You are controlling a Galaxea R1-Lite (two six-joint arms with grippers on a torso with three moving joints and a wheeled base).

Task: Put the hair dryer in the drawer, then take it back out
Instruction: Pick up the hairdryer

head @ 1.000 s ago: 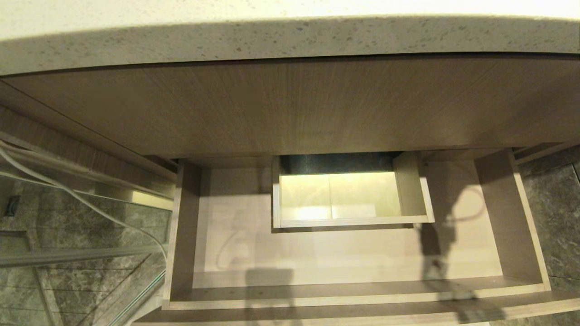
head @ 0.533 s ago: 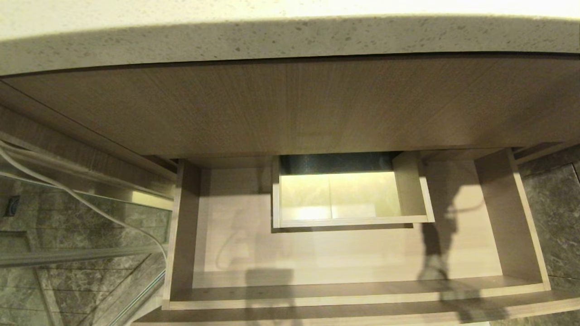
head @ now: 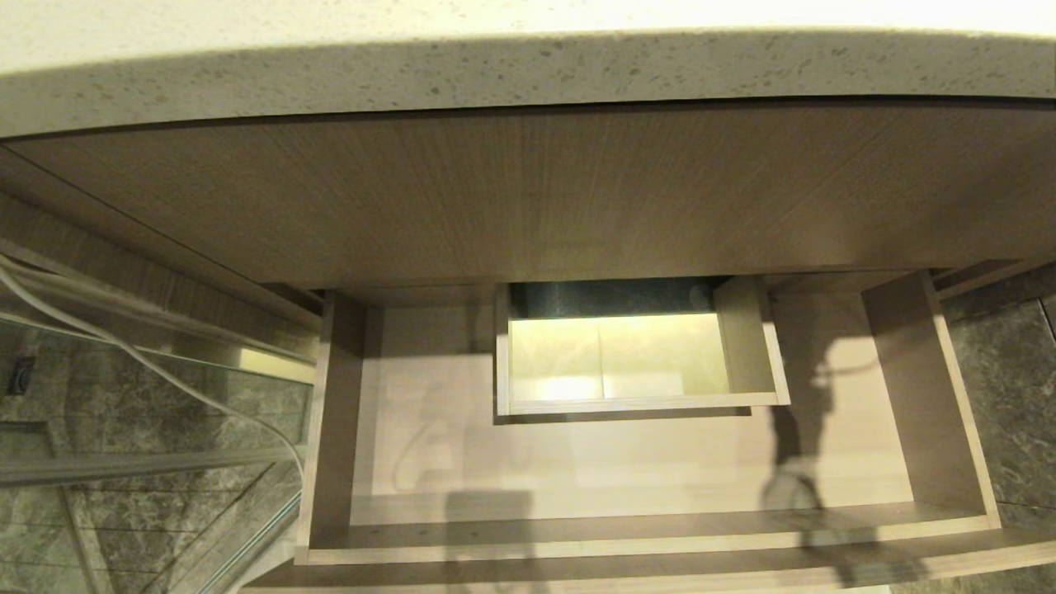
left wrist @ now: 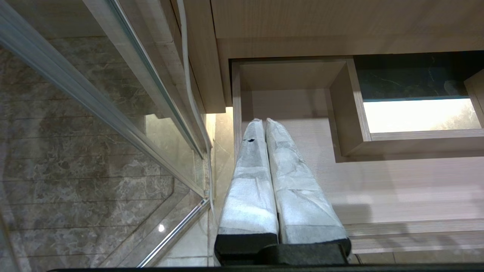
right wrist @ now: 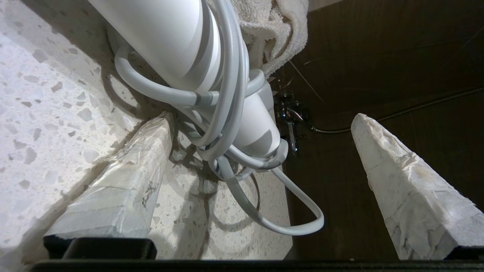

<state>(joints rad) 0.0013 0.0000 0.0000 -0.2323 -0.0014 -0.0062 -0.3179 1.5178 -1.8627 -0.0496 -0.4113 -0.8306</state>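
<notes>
The drawer [head: 643, 462] stands pulled out beneath the speckled stone tabletop [head: 528, 74], its pale wood-grain floor bare in the head view apart from shadows. A boxed rectangular cutout [head: 635, 355] sits at the middle of the drawer's back edge, lit inside. The tall wood panel [head: 528, 198] rises between the drawer and the tabletop's front edge. To the left of the drawer run a glass panel [head: 124, 429] with a metal frame and a white cable [head: 148, 371] draped across it, above a dark marble floor.

The hair dryer [right wrist: 181, 45] lies on the speckled tabletop, close to one of its edges, where the surface drops away to a dark background. Its white cord [right wrist: 234, 124] is wound around the body in several loops, with one loose loop reaching past the tabletop's edge. A white towel [right wrist: 276, 30] lies just beside it.

The right gripper [right wrist: 261, 170] is spread wide and holds nothing; one taped finger rests low against the tabletop next to the cord loops, the other stands well apart over the dark area beyond the edge. The hair dryer's lower end sits between the two fingers, nearer the first.

The left gripper [left wrist: 264, 124] is parked above the drawer's left front corner, its two taped fingers pressed together and empty.
</notes>
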